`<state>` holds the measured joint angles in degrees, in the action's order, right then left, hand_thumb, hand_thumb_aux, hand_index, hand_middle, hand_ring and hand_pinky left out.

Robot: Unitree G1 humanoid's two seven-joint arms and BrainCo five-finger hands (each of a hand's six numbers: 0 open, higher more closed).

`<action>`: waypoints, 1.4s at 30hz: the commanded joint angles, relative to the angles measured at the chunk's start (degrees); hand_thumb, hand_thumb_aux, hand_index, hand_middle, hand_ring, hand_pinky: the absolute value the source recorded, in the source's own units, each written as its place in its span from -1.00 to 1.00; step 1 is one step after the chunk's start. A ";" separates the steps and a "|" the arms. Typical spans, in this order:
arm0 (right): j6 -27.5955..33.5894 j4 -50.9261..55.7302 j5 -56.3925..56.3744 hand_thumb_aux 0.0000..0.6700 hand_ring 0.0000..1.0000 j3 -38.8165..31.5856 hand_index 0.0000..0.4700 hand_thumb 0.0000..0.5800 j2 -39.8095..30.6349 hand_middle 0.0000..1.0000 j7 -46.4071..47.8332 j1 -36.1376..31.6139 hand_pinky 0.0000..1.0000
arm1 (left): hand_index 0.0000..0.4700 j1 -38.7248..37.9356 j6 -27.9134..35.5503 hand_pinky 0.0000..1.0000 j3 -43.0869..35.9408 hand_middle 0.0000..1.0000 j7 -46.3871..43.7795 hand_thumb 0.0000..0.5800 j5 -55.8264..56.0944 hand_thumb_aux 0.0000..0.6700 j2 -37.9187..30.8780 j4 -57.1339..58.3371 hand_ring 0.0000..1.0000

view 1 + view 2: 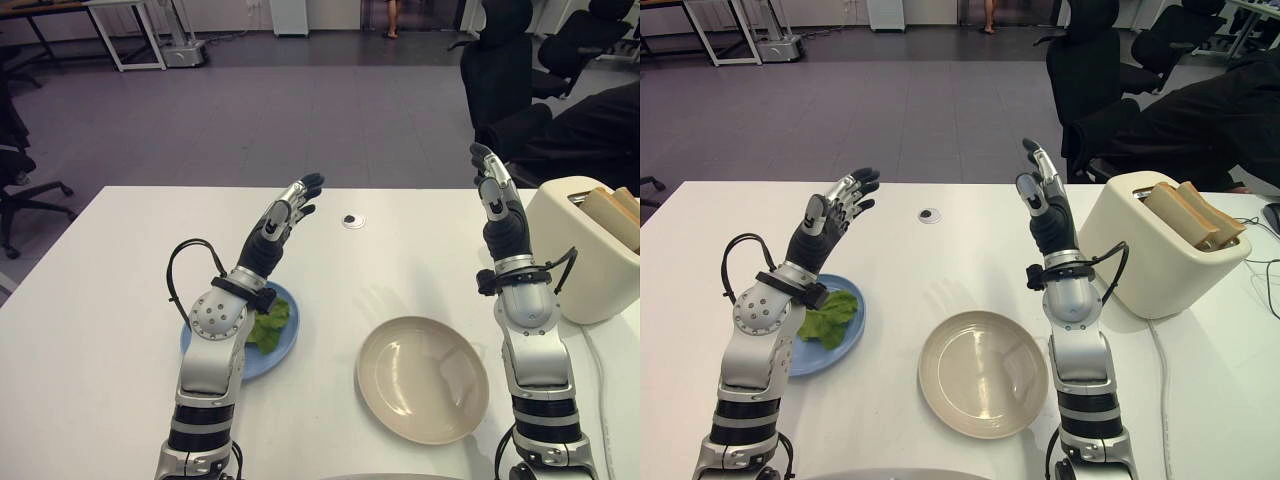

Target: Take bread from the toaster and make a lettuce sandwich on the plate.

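Mounting: stereo pair on the robot's head, both eyes above the near edge of the table (90, 330).
Heading: forward and down, over the plate (423, 378) to the floor (250, 110) beyond.
Range: near; plate low in frame.
Offset: plate right of centre in left eye, central in right eye.
Shared field: plate, table, toaster (1160, 250) right of plate.

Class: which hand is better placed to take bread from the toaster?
The right hand, probably: it is raised, open, beside the toaster holding the bread, while the left hand hovers near the blue plate.
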<state>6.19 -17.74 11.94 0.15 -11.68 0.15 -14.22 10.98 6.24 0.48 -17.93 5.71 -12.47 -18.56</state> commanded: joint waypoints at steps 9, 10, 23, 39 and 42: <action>0.46 -0.38 0.70 -1.00 -1.00 0.30 -1.00 -1.00 -0.14 -1.00 -0.10 0.39 -1.00 | -1.00 0.37 0.39 -1.00 -0.25 -1.00 -0.19 -1.00 0.14 -1.00 -0.46 0.52 -1.00; 0.45 -0.37 0.69 -1.00 -1.00 0.31 -1.00 -1.00 -0.13 -1.00 -0.12 0.39 -1.00 | -1.00 0.38 0.40 -1.00 -0.26 -1.00 -0.18 -1.00 0.13 -1.00 -0.45 0.53 -1.00; 2.98 0.32 -0.86 -1.00 -1.00 1.89 -1.00 -1.00 -1.07 -1.00 1.32 0.44 -1.00 | -1.00 1.71 0.15 -1.00 -1.22 -1.00 -0.46 -1.00 -0.28 -1.00 -0.12 2.17 -1.00; -21.03 69.86 25.57 -1.00 -1.00 -5.16 -1.00 -1.00 -56.55 -1.00 1.69 -29.14 -1.00 | -1.00 6.20 -1.79 -1.00 -4.04 -1.00 -1.87 -1.00 -1.43 -1.00 -0.28 8.02 -1.00; -23.28 79.39 31.00 -1.00 -1.00 -10.39 -1.00 -1.00 -58.78 -1.00 -2.40 -34.00 -1.00 | -1.00 6.06 -1.96 -1.00 -3.92 -1.00 -1.82 -1.00 -1.42 -1.00 -0.38 7.98 -1.00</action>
<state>-15.73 56.86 40.07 -7.25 -68.94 -0.38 -44.95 16.66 4.24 -3.48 -19.42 4.51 -12.32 -11.07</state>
